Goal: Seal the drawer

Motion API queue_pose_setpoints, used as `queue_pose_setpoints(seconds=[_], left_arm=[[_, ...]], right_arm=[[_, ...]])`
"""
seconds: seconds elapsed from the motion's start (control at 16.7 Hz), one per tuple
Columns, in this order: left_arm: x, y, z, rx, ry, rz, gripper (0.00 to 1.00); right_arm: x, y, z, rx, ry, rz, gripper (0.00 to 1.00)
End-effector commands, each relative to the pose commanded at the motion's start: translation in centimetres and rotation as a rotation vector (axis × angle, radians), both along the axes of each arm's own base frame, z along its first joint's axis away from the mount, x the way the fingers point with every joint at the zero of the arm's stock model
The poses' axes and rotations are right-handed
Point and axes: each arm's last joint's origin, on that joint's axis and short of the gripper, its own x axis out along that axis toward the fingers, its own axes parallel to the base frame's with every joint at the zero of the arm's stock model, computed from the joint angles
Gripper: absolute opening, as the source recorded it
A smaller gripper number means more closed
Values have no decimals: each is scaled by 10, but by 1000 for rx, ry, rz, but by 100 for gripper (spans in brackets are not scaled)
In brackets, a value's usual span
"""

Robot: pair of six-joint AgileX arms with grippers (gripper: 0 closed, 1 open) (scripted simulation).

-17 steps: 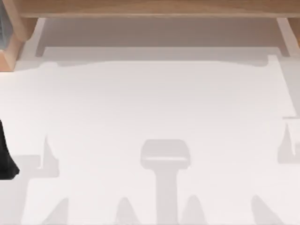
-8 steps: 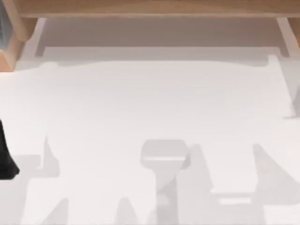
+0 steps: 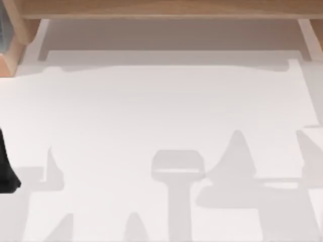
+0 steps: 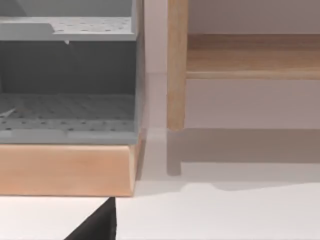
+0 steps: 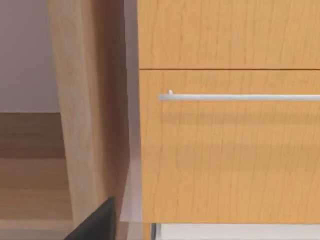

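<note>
The top view looks straight down on the white table (image 3: 161,126) and wood frame (image 3: 161,9). Both wrist cameras face that frame (image 4: 176,65) closely, the right one meeting a wood drawer front (image 5: 230,145).

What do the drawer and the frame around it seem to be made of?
The drawer looks like light wood, perhaps veneer: plain, even, with upright grain lines. The frame looks like light wood, perhaps veneer, with a smooth satin finish and faint grain lines.
</note>
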Motion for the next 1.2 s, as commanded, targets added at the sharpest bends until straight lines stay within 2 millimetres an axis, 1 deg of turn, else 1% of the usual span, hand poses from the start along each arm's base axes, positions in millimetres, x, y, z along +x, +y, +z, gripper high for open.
queue_pose_setpoints(seconds=[0.3, 0.48, 0.66, 0.84, 1.2], left_arm=[[0, 0, 0, 0, 0, 0, 100], [0, 0, 0, 0, 0, 0, 100], [0, 0, 0, 0, 0, 0, 100], [0, 0, 0, 0, 0, 0, 100], [0, 0, 0, 0, 0, 0, 100]], right_arm=[[-1, 0, -2, -8, 2, 0, 100], [-3, -8, -11, -88, 4, -17, 100], [-6, -20, -31, -226, 19, -38, 100], [-12, -34, -58, -404, 44, -48, 100], [-24, -53, -110, -845, 73, -32, 100]])
